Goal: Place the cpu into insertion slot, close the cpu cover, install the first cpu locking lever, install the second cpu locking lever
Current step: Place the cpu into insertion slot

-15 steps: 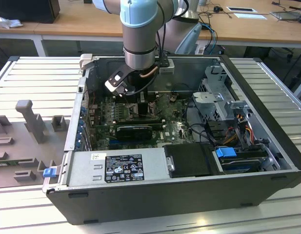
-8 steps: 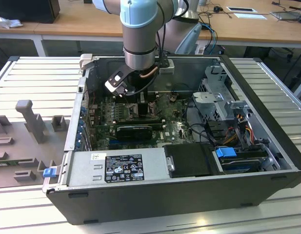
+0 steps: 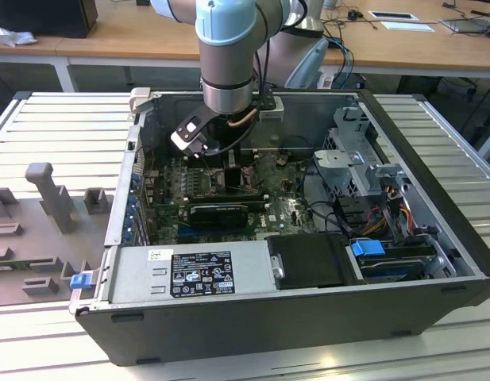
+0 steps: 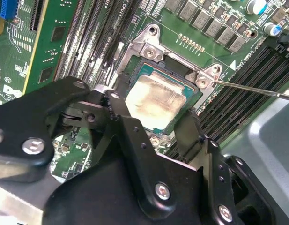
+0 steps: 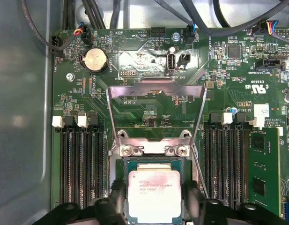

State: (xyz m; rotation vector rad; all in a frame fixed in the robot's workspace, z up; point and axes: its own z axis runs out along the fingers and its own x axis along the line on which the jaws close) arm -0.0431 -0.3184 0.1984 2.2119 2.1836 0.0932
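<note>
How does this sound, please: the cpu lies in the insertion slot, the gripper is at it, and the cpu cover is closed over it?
Not quite. The first wrist view shows the cpu cover open, swung back off the insertion slot. The cpu does lie in it, with the gripper at it.

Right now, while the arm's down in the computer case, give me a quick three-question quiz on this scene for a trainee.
1. True or false: the cpu cover is closed over the cpu.
2. Where is the cpu? A: in the insertion slot. B: on the power supply box. C: on the desk behind the case.
3. Fill in: the gripper is nearest to the ____.

Key: 1 false, the cover stands swung open. 2 A. 3 cpu.
</note>
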